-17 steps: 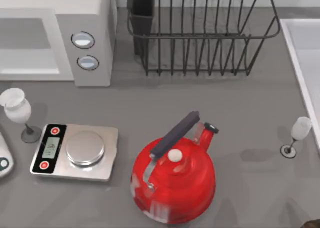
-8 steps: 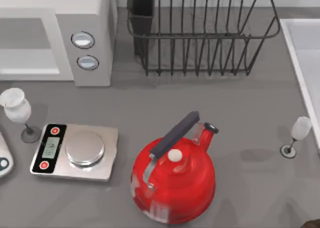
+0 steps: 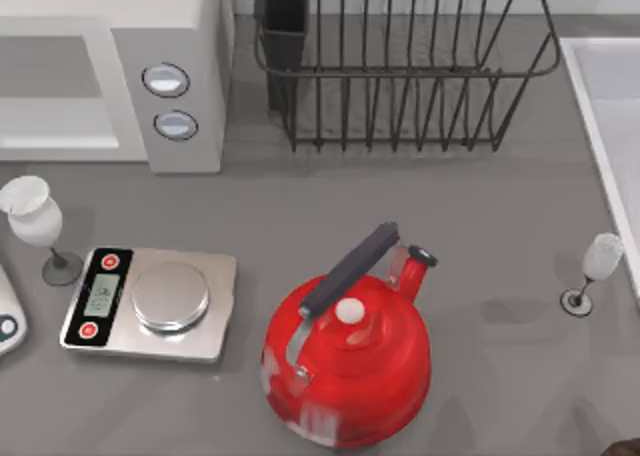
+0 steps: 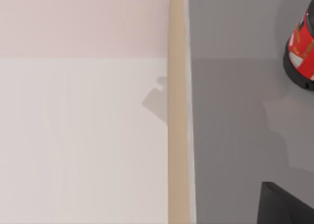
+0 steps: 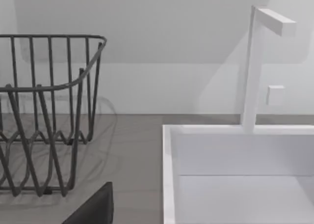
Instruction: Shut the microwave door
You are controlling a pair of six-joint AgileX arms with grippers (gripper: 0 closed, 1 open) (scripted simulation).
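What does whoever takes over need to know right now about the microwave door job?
Left gripper: by a table edge, away from the microwave; small red object with a black base in its view.
Right gripper: between dish rack and sink, idle.
Microwave: back left of the table, cavity open to view; I cannot make out the door panel.
Done: nothing.
Left: reach the door and swing it shut.
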